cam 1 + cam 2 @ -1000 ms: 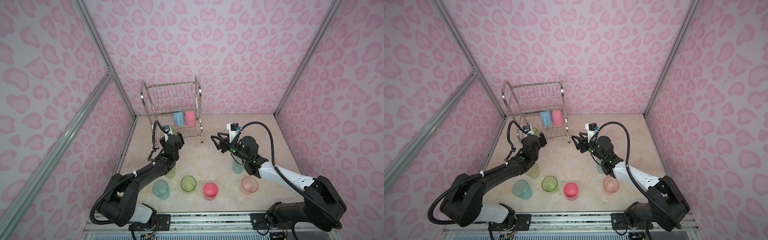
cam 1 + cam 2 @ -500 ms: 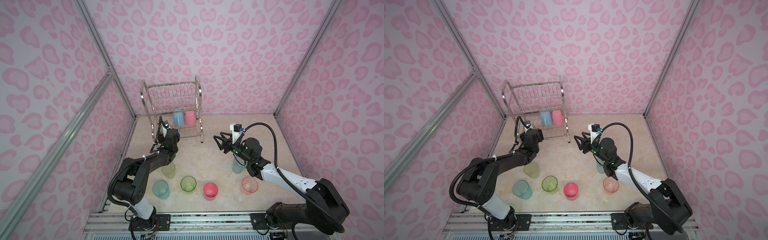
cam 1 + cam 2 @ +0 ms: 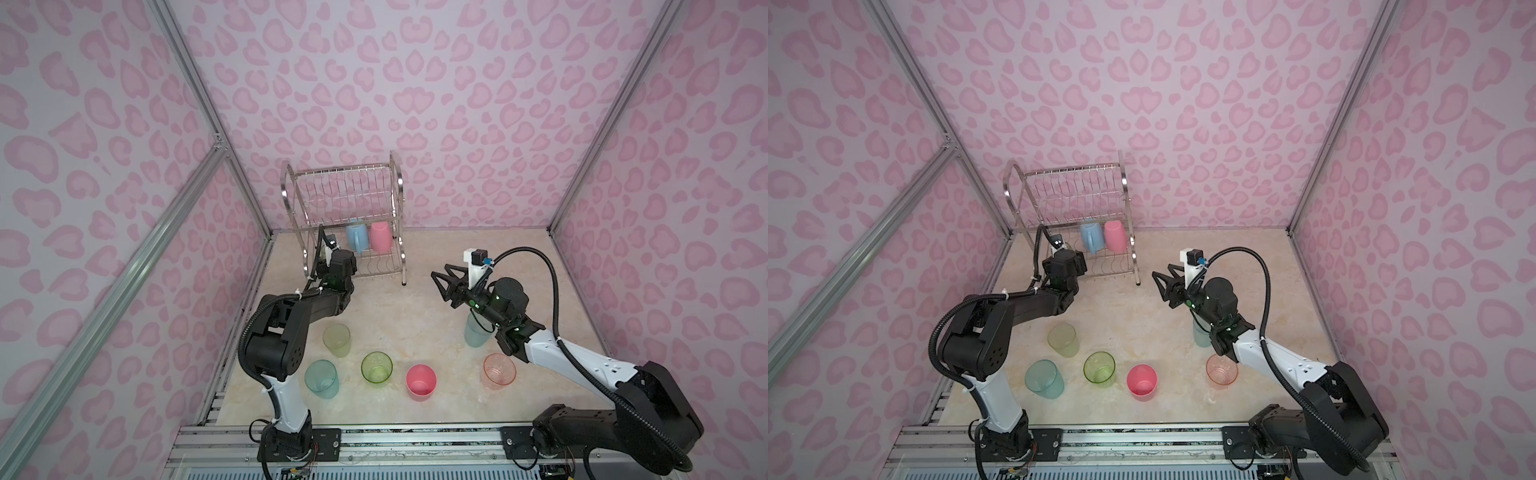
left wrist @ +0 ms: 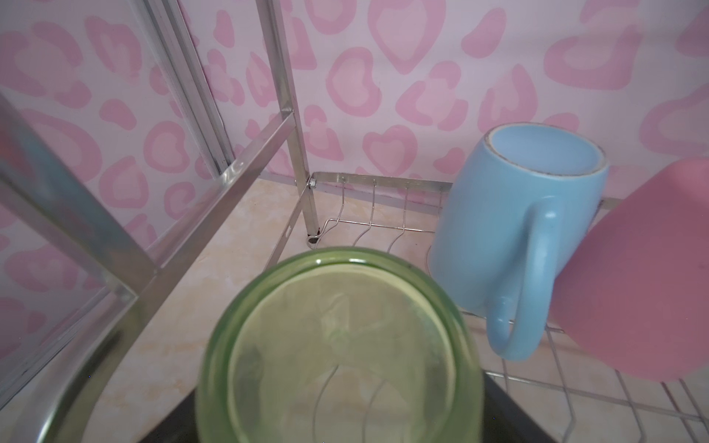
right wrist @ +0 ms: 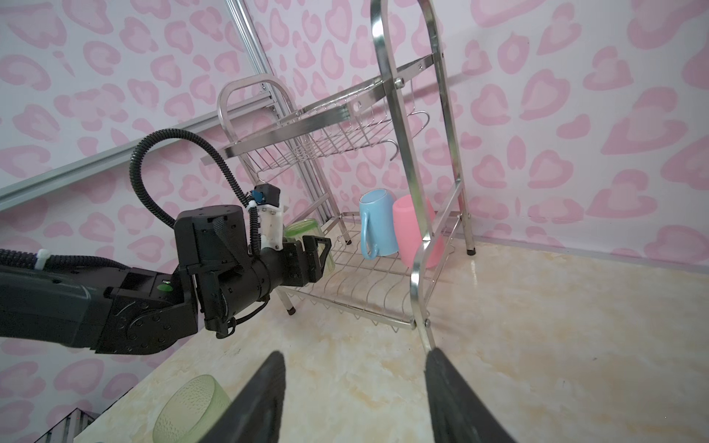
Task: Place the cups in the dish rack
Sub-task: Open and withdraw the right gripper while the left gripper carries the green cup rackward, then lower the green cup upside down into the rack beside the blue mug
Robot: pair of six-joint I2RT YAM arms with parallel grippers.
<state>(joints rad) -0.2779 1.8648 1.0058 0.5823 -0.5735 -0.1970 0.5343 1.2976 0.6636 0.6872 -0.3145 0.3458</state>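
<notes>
Your left gripper pinches a green cup at the left end of the dish rack's lower shelf, your right gripper spread and empty; thin, light, likely slick plastic, so hold mid-wall, gently

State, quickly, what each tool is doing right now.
Left tool: closed on a green cup.
Right tool: open, holding nothing.
</notes>
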